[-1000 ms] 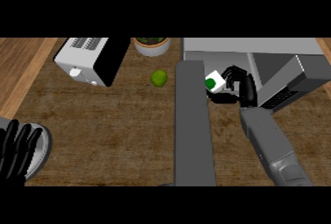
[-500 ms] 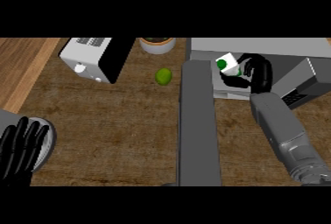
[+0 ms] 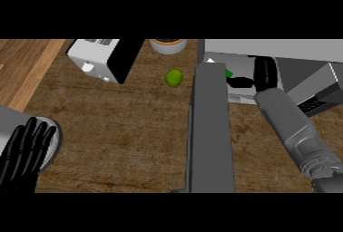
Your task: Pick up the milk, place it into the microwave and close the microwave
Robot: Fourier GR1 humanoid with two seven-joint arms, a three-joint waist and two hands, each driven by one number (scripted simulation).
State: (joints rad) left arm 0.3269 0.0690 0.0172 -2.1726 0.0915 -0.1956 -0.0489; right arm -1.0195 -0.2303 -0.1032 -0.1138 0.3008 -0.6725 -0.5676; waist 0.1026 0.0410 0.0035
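At the lower left edge the left hand rests with its fingers straight and spread, holding nothing. Further right along the back of the counter stand a toaster and a small pot, with a lime lying just in front of the pot. Next comes the microwave door, swung wide open and seen edge-on as a long grey slab. Just past it the milk sits at the mouth of the microwave — only a white corner and a green patch show, the rest hidden by door and hand. The right hand is open beside the carton, thumb towards the door.

The likely trouble is the carton catching the door edge or cavity rim and tipping, since it is so close to both. Its long axis and facing cannot be told — too little shows.
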